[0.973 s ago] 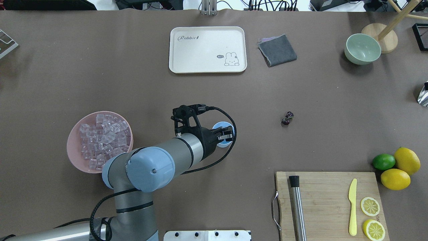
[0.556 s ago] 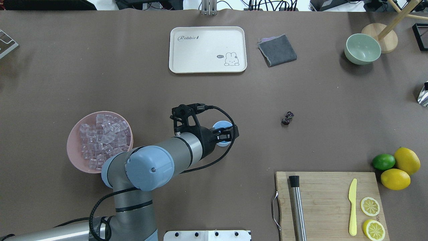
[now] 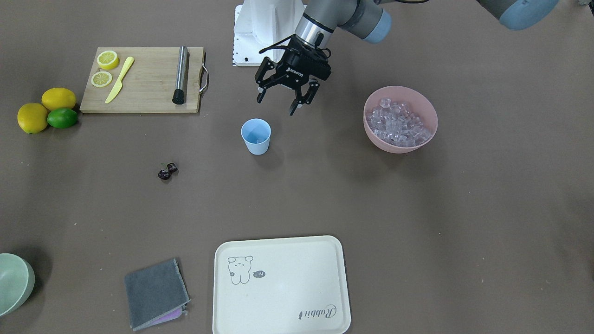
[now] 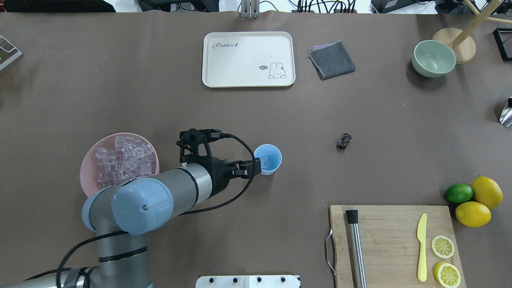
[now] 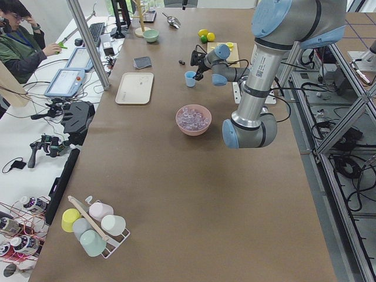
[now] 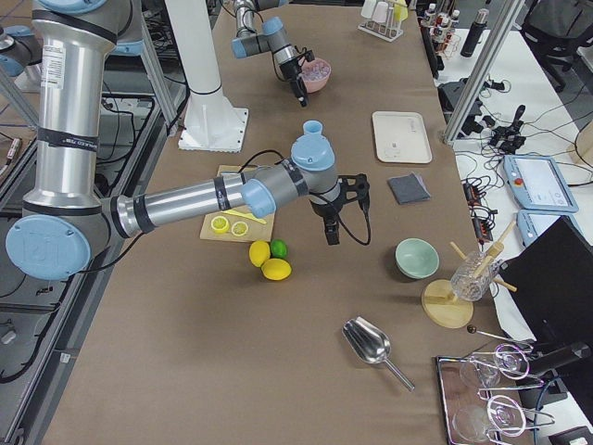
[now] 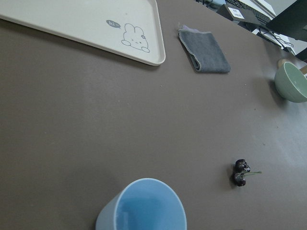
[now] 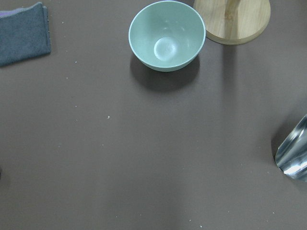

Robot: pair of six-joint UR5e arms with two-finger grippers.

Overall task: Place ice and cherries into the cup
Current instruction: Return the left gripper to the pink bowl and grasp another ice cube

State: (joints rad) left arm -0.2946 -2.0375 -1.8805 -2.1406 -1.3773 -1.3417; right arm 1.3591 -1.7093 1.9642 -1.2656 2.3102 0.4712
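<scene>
Upright just ahead of the left gripper and lower than its fingertips: light blue cup, untouched. Inside, at the bottom, what looks like one clear ice cube. Behind the gripper and to its left, well apart: pink bowl, heaped with ice, pinkish-clear cubes nearly to the rim. Beyond the cup on the side away from the gripper, loose on the brown table: pair of dark cherries, stems joined, well apart from cup and gripper alike. Far ahead of the gripper: cream rabbit tray, folded grey cloth beside it.

Left arm stretched low across the table from the pink bowl's side, forearm near level, fingers pointing down and forward toward the cup. Fingers spread wide, nothing between them.

Right gripper hanging above the table; fingers spread. Below and ahead of it in its wrist view: pale green bowl, next to a round wooden stand base, grey cloth at one edge, shiny metal scoop at the other.
</scene>
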